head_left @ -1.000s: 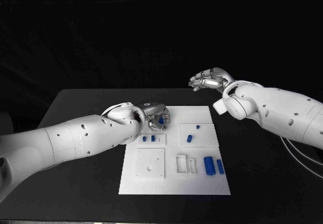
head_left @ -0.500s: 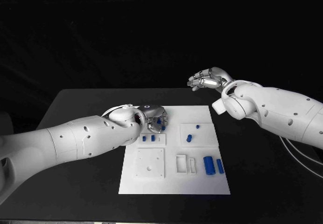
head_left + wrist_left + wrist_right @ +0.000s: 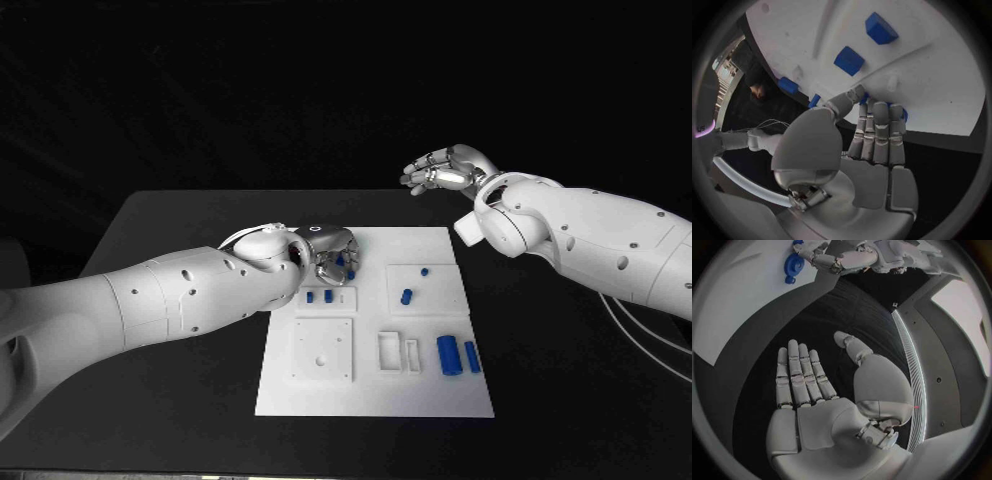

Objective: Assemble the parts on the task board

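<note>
Covering the board's far-left corner, my left hand (image 3: 329, 243) hides whatever sits right under it. In the left wrist view its fingers (image 3: 877, 131) lie straight and close together with the tips down on the board (image 3: 942, 85), a bit of blue peeking out past them; I can't tell if it's pinching that part or just touching it. The thumb (image 3: 845, 102) is bent in beside them.

My right hand (image 3: 447, 168) is up beyond the table's far edge, well apart from the board. The right wrist view shows its palm flat, fingers (image 3: 798, 372) stretched out side by side, thumb off to the side, holding nothing.

The board (image 3: 375, 390) is a white plate in the middle of the black table (image 3: 173, 240), with raised white blocks and slots. Blue parts on it: two small ones (image 3: 319, 296) just near my left hand, one oblong piece (image 3: 407, 296) mid-board with a tiny blue one (image 3: 426, 270) past it, and two bars lying flat at the right edge, side by side. Small parts are too tiny to make out shape in the head view.
</note>
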Robot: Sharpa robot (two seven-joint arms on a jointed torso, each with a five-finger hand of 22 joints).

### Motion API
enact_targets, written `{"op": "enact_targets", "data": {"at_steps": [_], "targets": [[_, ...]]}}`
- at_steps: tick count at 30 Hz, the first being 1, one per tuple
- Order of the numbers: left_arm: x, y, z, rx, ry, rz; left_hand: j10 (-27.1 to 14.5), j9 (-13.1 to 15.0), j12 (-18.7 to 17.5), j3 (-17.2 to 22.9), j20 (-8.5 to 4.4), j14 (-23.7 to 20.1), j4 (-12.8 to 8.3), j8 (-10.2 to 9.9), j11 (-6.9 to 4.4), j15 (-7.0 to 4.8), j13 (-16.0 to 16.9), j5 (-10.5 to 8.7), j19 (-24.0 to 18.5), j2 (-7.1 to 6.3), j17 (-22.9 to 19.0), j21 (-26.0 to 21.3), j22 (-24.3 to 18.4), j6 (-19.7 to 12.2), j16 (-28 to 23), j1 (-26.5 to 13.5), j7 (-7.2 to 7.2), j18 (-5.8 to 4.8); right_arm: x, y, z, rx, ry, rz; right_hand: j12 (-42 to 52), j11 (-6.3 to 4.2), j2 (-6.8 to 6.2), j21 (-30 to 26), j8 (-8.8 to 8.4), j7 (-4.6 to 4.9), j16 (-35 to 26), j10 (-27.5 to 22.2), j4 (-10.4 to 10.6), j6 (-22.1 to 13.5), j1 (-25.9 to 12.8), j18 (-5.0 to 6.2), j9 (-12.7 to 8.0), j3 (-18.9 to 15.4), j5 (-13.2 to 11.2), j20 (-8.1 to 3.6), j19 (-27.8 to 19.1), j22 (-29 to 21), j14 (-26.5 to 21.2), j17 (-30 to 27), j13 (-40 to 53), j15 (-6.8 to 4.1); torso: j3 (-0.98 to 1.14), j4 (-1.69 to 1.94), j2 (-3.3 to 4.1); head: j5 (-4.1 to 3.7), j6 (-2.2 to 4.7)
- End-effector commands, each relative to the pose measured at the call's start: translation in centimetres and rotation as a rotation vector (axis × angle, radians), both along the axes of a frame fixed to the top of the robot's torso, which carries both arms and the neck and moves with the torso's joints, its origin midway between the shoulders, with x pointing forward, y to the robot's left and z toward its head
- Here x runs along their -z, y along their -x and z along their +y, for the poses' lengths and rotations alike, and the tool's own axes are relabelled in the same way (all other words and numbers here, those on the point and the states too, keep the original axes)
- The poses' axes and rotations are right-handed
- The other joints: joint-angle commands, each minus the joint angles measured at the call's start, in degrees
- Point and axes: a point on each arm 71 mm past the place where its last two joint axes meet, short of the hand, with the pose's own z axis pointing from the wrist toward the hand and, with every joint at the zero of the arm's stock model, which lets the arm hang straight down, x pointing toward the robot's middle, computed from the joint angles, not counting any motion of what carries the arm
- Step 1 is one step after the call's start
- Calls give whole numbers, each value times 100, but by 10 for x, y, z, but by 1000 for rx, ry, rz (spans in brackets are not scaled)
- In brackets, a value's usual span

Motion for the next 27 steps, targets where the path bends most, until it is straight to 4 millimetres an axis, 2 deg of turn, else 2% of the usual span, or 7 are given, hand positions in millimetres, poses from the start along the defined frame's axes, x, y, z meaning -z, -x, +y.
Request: {"op": "enact_targets", "data": {"at_steps": [1, 13, 21, 27], "targets": [[8, 2, 0, 16, -28, 48, 109, -14, -86, -3, -72, 58, 61, 21, -31, -59, -28, -6, 44, 143, -20, 20, 102, 123, 25, -47, -21, 81, -1, 0, 2, -11, 4, -10, 22, -9, 28, -32, 24, 212, -33, -30, 11, -42, -26, 93, -7, -12, 34, 8, -9, 6, -24, 9, -8, 7, 2, -4, 2, 9, -12], [11, 1, 2, 7, -36, 67, 533, -57, -257, -38, -127, 284, 92, -37, -48, -80, -89, -40, 171, 225, -65, 33, 81, 314, 90, -196, -7, 91, 0, 0, 2, -11, 5, -7, 24, -10, 35, -31, 26, 212, -34, -30, 13, -42, -26, 95, -8, -10, 35, 9, -9, 7, -23, 11, -10, 7, 7, 6, 3, 33, -30], [16, 3, -2, 15, -37, 74, 652, -78, -344, -78, -144, 333, 131, -84, -70, -101, -115, -66, 220, 141, -92, 25, 71, 328, 88, -286, -5, 93, 0, 0, 2, -12, 5, -7, 26, -10, 38, -32, 26, 212, -35, -30, 14, -41, -24, 96, -9, -9, 35, 9, -9, 7, -23, 12, -12, 6, 2, -8, 4, 42, -43], [21, 3, -2, 13, -44, 73, 774, -79, -380, -64, -166, 375, 136, -91, -101, -131, -120, -52, 260, 139, -110, 22, 67, 375, 91, -264, -19, 100, 0, 0, 1, -11, 5, -7, 27, -10, 39, -32, 27, 211, -35, -29, 13, -41, -22, 97, -10, -8, 35, 9, -10, 8, -23, 13, -14, 6, 2, -8, 4, 34, -54]]}}
